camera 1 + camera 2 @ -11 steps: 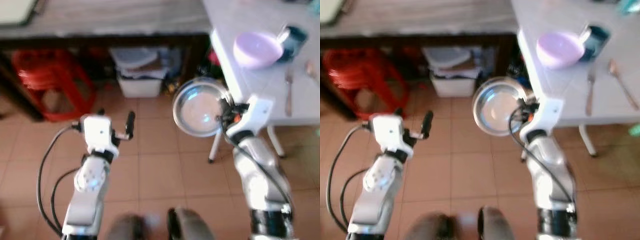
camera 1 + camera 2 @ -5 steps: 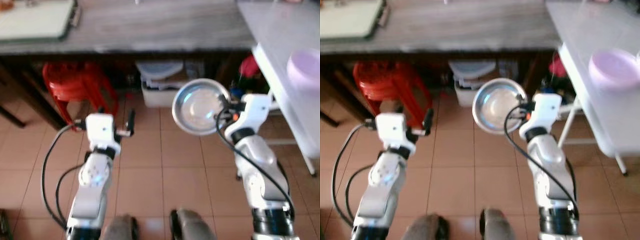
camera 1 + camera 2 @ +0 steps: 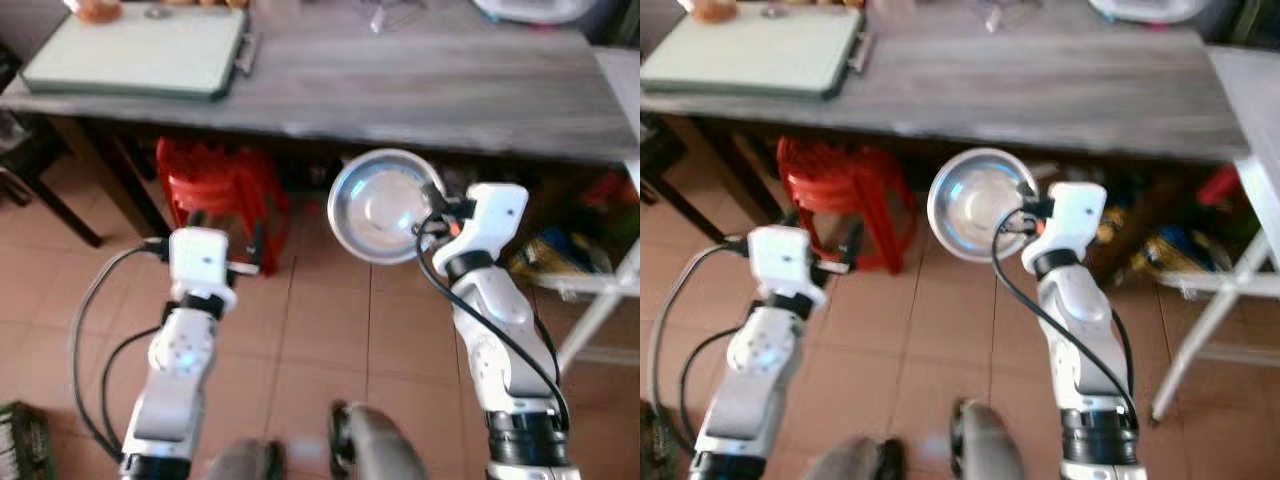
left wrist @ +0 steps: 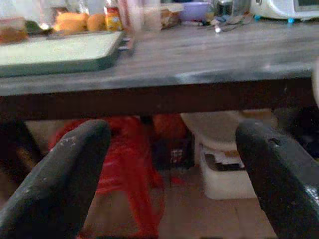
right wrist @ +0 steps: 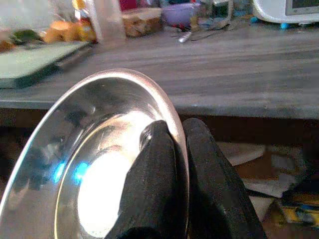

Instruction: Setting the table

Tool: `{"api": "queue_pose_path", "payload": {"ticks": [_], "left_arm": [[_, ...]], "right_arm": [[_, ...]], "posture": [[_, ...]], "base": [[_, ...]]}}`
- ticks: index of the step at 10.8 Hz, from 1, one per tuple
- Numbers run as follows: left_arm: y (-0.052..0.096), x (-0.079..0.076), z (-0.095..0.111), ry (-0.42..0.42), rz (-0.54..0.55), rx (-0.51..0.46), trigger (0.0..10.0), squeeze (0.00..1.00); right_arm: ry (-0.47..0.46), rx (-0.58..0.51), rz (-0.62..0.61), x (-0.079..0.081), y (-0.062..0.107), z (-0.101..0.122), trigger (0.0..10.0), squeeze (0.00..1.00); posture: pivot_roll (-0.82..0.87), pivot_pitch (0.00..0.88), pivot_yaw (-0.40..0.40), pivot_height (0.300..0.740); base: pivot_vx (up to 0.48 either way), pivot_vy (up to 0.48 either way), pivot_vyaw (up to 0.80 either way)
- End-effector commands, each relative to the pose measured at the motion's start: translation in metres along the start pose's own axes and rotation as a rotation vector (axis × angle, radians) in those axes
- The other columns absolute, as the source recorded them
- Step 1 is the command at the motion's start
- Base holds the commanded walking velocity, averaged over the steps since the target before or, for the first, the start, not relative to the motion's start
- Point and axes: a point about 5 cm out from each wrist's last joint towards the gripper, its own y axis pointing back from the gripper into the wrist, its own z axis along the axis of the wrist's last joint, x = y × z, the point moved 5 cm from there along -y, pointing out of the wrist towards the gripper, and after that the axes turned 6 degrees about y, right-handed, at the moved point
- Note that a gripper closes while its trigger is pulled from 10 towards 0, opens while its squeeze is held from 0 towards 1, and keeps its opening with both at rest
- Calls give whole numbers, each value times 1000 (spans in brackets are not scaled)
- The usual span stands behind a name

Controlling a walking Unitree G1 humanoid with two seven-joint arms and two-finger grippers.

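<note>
A red plastic stool is sitting under the grey wooden table beyond the fingers, while a green tray is lying on top.

A long grey wooden table stands on the tan tile floor. Red stools sit under the table.

Home kitchen: food-laden wooden table, tiled floor.

Silver arms, white wrists, black cables.
</note>
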Motion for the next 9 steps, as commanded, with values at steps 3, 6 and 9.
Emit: {"api": "queue_pose_path", "payload": {"ticks": [3, 6, 9], "left_arm": [[5, -6, 2, 4, -45, -4, 10000, 0], [9, -10, 1, 12, -76, 0, 10000, 0], [13, -10, -1, 17, -85, 11, 10000, 0]], "right_arm": [[5, -11, -32, -5, -1, 2, 10000, 0], [66, -4, -134, -23, -2, 1, 10000, 0], [105, 13, -238, -43, -1, -2, 10000, 0]], "posture": [[-56, 186, -17, 740], [-55, 184, -17, 740], [-51, 183, -18, 740]], "base": [[344, -324, 0], [94, -426, 0], [0, -477, 0]]}}
